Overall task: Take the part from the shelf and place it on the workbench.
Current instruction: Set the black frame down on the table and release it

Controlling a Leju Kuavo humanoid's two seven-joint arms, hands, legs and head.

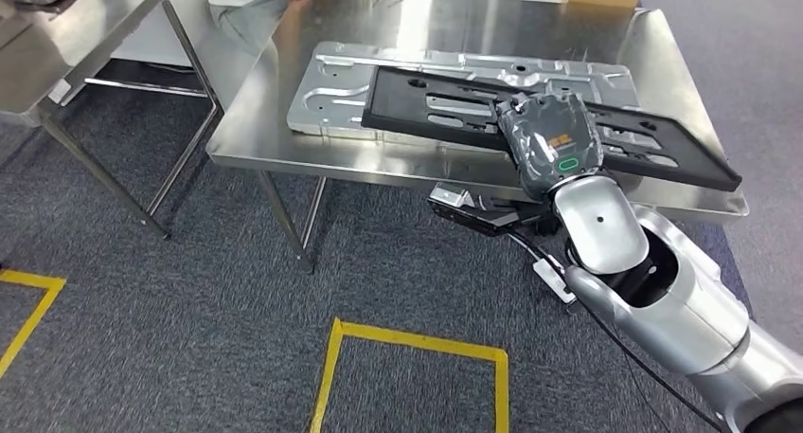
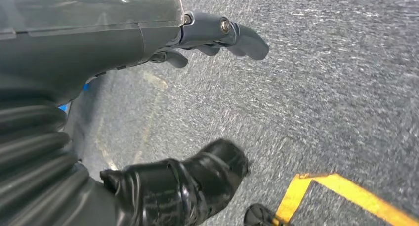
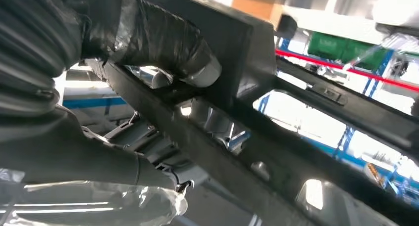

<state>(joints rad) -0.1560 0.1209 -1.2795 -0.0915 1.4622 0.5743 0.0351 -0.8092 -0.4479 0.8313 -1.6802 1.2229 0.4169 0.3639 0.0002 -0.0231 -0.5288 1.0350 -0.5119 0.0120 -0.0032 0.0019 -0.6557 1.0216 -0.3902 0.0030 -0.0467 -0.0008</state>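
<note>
Where black part (image 1: 445,106) lies, metal panel (image 1: 331,92) underlies.

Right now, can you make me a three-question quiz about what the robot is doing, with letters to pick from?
1. Where is the black frame part?
A. on the floor
B. over the silver metal panel on the steel workbench
C. on a shelf

2. What colour are the tape lines on the carpet?
A. yellow
B. red
C. white

3. What is the right hand doing?
A. hanging free with nothing in it
B. pressing a button
C. gripping the black frame part

Answers:
1 B: the head view shows the frame lying across the metal panel on the bench, its far right end sticking out past the panel edge.
2 A: the floor markings are yellow.
3 C: the right wrist view shows its fingers wrapped round a bar of the frame.
</note>
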